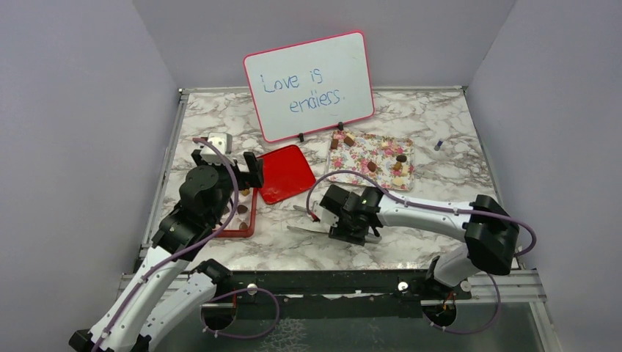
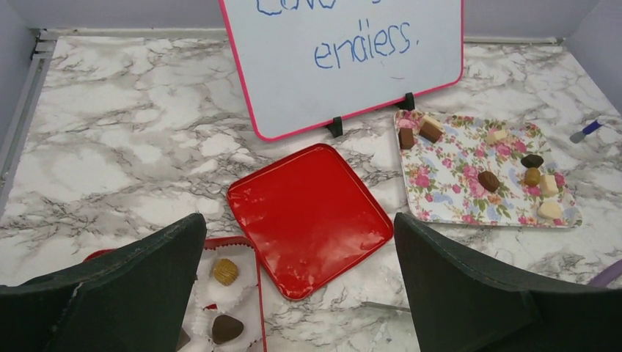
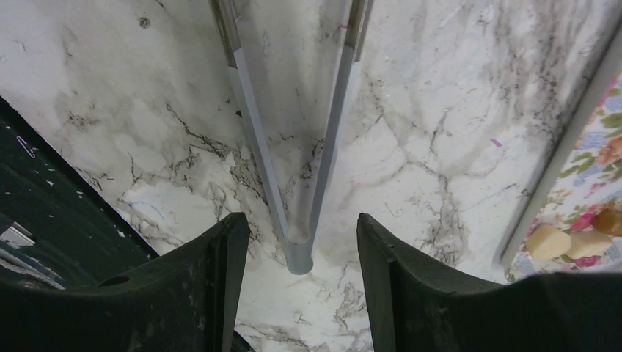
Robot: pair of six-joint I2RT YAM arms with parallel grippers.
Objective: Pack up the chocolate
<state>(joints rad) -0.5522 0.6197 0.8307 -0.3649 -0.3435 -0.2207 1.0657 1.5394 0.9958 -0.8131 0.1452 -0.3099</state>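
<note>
Several chocolate pieces (image 1: pixel 372 166) lie on the flower-patterned tray (image 1: pixel 359 176); in the left wrist view they are dark, tan and cream (image 2: pixel 488 180). At least three more chocolates (image 2: pixel 225 271) sit in white paper cups in the red box base (image 1: pixel 246 224). My left gripper (image 1: pixel 248 170) hangs open and empty above the box and the red lid (image 2: pixel 308 216). My right gripper (image 3: pixel 302 220) is open low over the table, its jaws either side of the hinge end of metal tongs (image 3: pixel 299 253), which lie flat and are not gripped.
A whiteboard (image 1: pixel 308 84) with writing stands at the back middle. A small blue-capped item (image 1: pixel 438 144) lies at the back right. The red lid (image 1: pixel 287 172) lies between the box and the tray. The tray's edge with cream pieces (image 3: pixel 546 240) is close to my right gripper.
</note>
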